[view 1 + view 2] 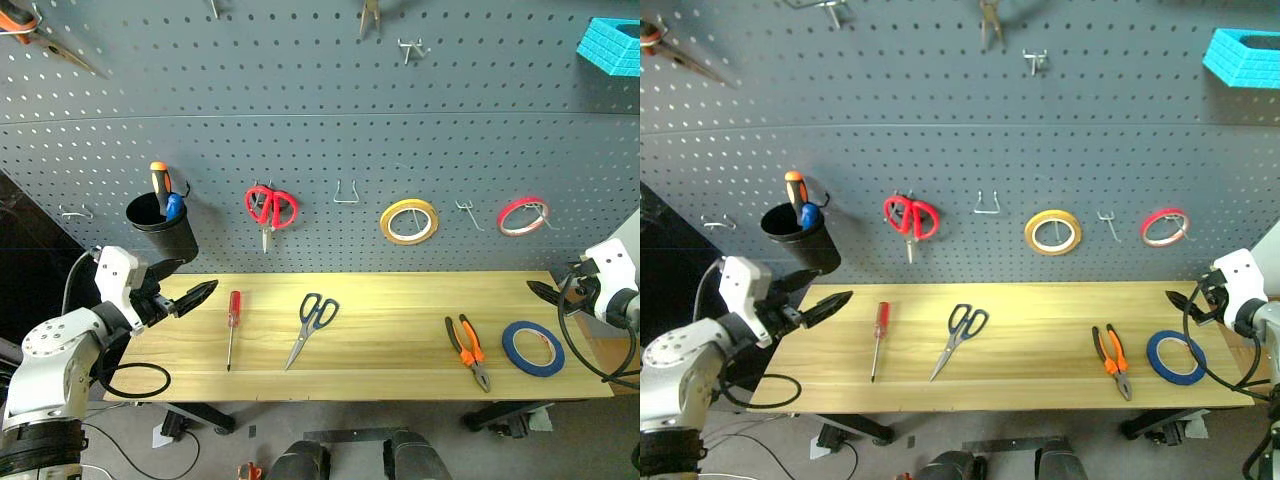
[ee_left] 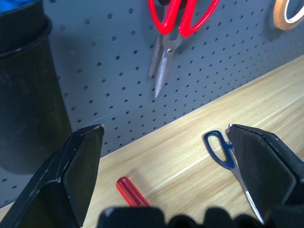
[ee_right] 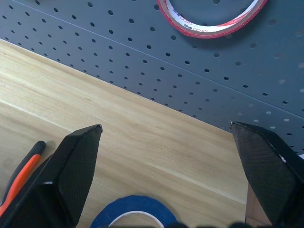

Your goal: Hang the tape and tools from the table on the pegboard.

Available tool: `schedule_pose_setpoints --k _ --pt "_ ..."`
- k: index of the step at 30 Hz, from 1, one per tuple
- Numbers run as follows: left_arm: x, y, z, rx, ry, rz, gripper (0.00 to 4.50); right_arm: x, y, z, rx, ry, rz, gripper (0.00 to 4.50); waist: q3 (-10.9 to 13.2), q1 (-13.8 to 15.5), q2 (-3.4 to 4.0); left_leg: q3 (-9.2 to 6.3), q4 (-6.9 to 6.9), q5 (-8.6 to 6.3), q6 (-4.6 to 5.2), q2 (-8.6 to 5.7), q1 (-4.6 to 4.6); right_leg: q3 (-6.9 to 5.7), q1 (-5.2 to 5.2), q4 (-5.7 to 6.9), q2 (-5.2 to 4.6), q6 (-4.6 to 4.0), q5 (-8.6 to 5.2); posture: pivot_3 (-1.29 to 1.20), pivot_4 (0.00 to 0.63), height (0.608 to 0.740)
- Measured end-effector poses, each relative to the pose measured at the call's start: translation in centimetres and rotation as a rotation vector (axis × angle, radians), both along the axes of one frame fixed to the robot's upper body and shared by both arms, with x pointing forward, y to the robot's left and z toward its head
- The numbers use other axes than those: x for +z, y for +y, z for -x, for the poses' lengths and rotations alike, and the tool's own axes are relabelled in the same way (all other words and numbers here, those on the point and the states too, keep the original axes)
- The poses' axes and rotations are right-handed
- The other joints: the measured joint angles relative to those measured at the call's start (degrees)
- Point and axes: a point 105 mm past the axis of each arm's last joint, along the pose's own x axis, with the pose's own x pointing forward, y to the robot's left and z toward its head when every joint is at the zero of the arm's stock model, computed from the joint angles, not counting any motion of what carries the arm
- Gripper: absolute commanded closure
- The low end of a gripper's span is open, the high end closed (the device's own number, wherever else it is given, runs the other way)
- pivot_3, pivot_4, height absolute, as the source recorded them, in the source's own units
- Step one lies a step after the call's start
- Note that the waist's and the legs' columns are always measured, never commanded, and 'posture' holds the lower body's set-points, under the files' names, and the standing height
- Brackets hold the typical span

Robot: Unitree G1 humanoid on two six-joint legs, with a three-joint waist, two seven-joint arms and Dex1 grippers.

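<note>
Four things lie on the table, well apart in a row along it: the red-handled screwdriver towards the left end, lying roughly front to back with its handle nearer the pegboard; the blue-handled scissors next to it, closed, handles towards the board and blades slanting to the front left; the pliers further right, orange-and-black handles towards the board and jaws towards the front edge; and the blue tape flat near the right end. None of them hangs on the board yet. The left gripper hovers over the left end of the table, just left of the screwdriver, with its fingers spread wide and nothing between them; its wrist view looks past them at the screwdriver handle and a scissors loop. The right gripper hovers at the right end, between the board and the blue tape, fingers likewise spread wide and empty; its wrist view shows the tape ring and the pliers handle below. On the board hang a black cup holding an orange-and-black-handled screwdriver, red scissors, a bare hook, yellow tape, another bare hook and red tape. A light blue basket sits at the board's upper right.
</note>
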Motion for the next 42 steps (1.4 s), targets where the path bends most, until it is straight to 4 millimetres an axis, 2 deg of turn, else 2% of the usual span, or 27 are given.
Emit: schedule_pose_setpoints --k 12,17,21,24,26,29,33,37,42 --pt "-0.1 -0.2 -0.1 -0.006 0.003 0.006 0.02 0.2 0.0 0.3 0.002 0.005 -0.001 0.00 0.00 0.00 0.00 0.02 0.04 -0.07 0.12 0.01 0.10 0.03 0.00 0.28 0.00 0.00 0.00 -0.10 0.099 0.740" --pt "-0.7 -1.6 0.2 -0.072 0.041 0.002 0.02 -0.4 0.0 0.8 -0.007 0.046 -0.001 0.00 0.01 -0.02 -0.01 0.03 0.05 -0.09 0.17 0.01 0.12 0.04 0.01 0.31 0.00 0.00 -0.01 -0.12 0.125 0.740" --pt "-2.7 -5.3 0.9 -0.233 0.113 -0.042 0.02 -1.5 0.4 2.0 0.016 0.162 0.069 0.00 0.09 -0.01 -0.03 0.03 0.04 -0.10 0.18 0.02 0.10 0.04 0.02 0.29 -0.01 -0.01 -0.02 -0.12 0.154 0.740" --pt "-4.5 -10.7 1.9 -0.423 0.143 -0.067 0.02 -3.6 1.7 2.8 0.059 0.288 0.142 0.00 0.41 0.05 -0.12 0.11 0.07 -0.11 0.20 0.02 0.10 0.08 0.07 0.25 -0.04 0.00 -0.02 -0.13 0.184 0.740" --pt "-5.1 -13.0 2.4 -0.495 0.151 -0.055 0.02 -4.0 2.3 2.9 0.055 0.315 0.123 0.00 0.98 0.06 -0.18 0.12 0.10 -0.08 0.24 0.05 0.03 0.06 0.03 0.25 -0.04 0.00 -0.02 -0.13 0.205 0.740" --pt "-5.1 -14.7 2.2 -0.540 0.136 -0.076 0.02 -4.5 2.0 3.2 0.007 0.371 0.107 0.00 1.76 -0.03 -0.25 0.15 0.10 -0.06 0.27 0.09 0.04 0.07 0.00 0.28 -0.03 -0.02 -0.03 -0.12 0.255 0.740" --pt "-5.7 -17.1 2.0 -0.598 0.118 -0.118 0.02 -5.2 2.8 2.7 -0.019 0.426 0.065 0.00 3.86 -0.13 -0.50 0.25 0.09 -0.04 0.31 0.14 0.03 0.11 0.02 0.24 -0.03 -0.05 -0.02 -0.10 0.299 0.740" --pt "-7.6 -20.3 3.2 -0.684 0.154 -0.133 0.02 -6.5 3.7 2.5 -0.032 0.468 0.039 0.00 5.66 0.04 -0.66 0.21 0.12 -0.03 0.33 0.12 -0.40 0.05 -0.36 0.25 -0.06 -0.09 0.03 -0.09 0.332 0.740" --pt "-7.9 -22.9 4.5 -0.745 0.139 -0.120 0.02 -7.5 4.3 2.3 -0.051 0.509 0.028 0.00 6.97 0.07 -0.79 0.23 0.12 0.05 0.18 0.12 -0.99 0.00 -0.91 0.27 -0.09 -0.10 0.02 -0.07 0.352 0.740"
